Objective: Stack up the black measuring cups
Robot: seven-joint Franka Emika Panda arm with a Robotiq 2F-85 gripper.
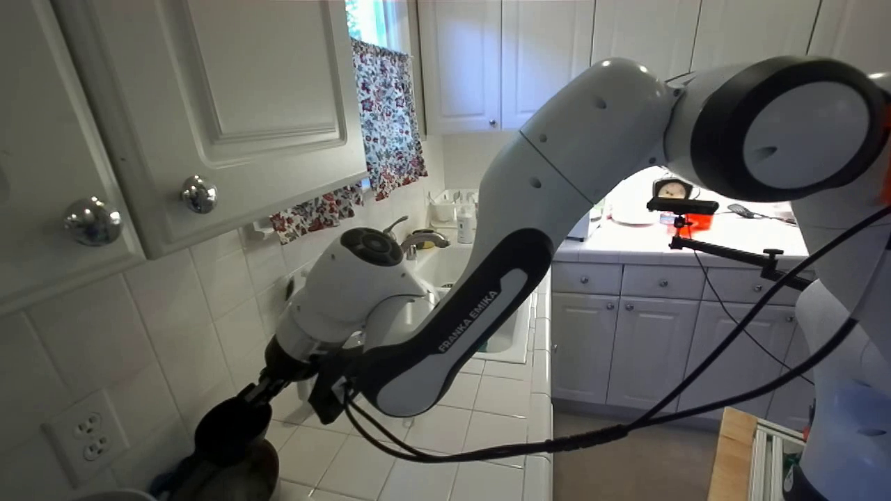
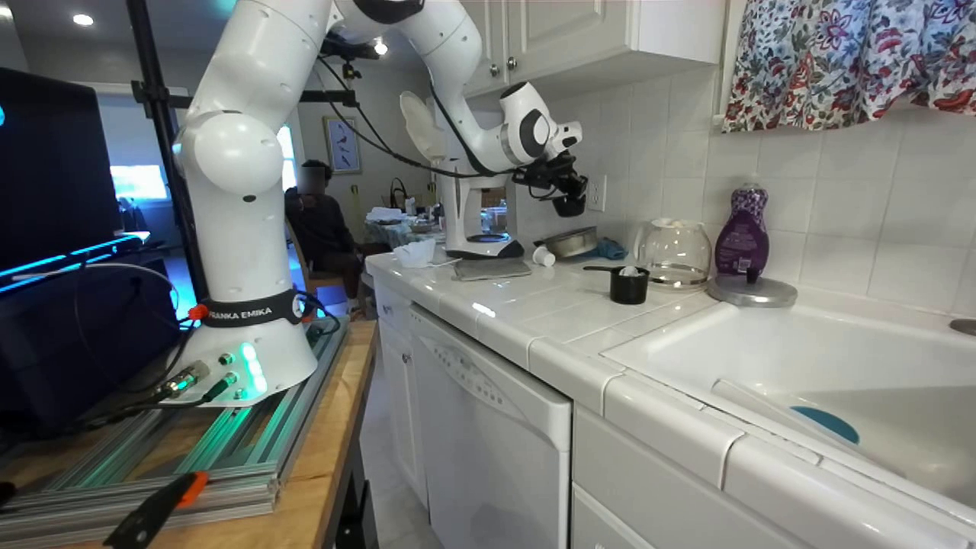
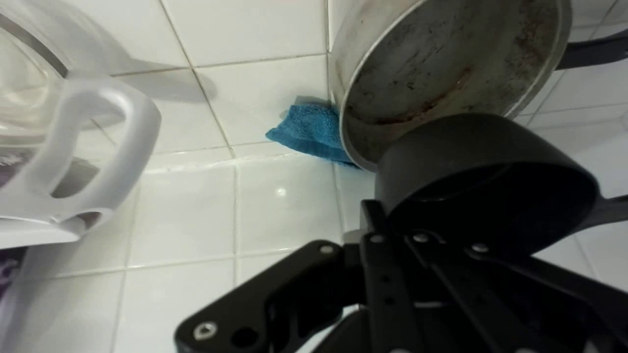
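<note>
Over the tiled counter (image 2: 534, 299) leans a robot arm (image 2: 244, 191), its gripper (image 1: 255, 395) closed tight on the side of a black measuring cup (image 3: 483, 149), tilted in midair. A second cup (image 2: 629, 287) stands upright, well apart. I'd judge this the carry; next, align, level and nest.

Metal pan (image 3: 441, 63), cut off above in the wrist view
A black measuring cup (image 3: 481, 181) hides some of the pan's lower rim, its inside too dark to tell, its handle (image 3: 611, 213) cropped; left of the pan, the carafe (image 3: 58, 135) is cut off.
</note>
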